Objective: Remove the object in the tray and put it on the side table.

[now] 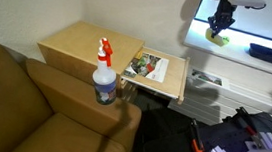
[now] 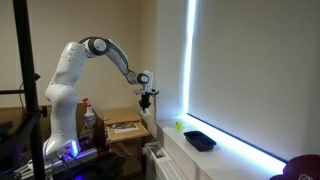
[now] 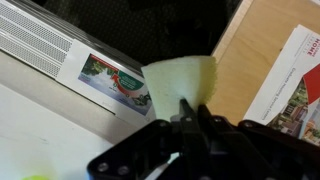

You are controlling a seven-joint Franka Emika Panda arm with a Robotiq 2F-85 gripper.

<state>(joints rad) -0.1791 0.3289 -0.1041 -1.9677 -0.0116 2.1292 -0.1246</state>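
A small pale yellow-green object (image 3: 180,80) hangs in the air, clamped between the two fingers of the robot's black gripper (image 3: 193,110). Close up in the wrist view it looks soft and matt, more squarish than round, with an uneven upper edge. In an exterior view it is only a tiny yellow-green blob (image 1: 217,38) under the claw, above one end of a long white shelf (image 1: 242,43).

The shallow dark rectangular tray (image 1: 271,53) lies on that shelf, well apart from the held object. A small bright green ball (image 2: 179,126) sits on the shelf between the claw and the tray.

The boxy light-wood side table (image 1: 84,43) stands lower down, beside a brown sofa (image 1: 13,99). Its open drawer (image 1: 171,84) reaches toward the shelf and carries a colourful printed paper (image 1: 149,65). A white spray bottle with a red trigger (image 1: 103,73) stands at the table's sofa side; whether it rests on the table or on the sofa arm I cannot tell.

In the wrist view, a white slatted heater unit with a colourful sticker (image 3: 115,78) lies beneath the object, with the wooden edge of the drawer and the paper off to one side. The white robot arm (image 2: 70,75) arches over from in front of the table
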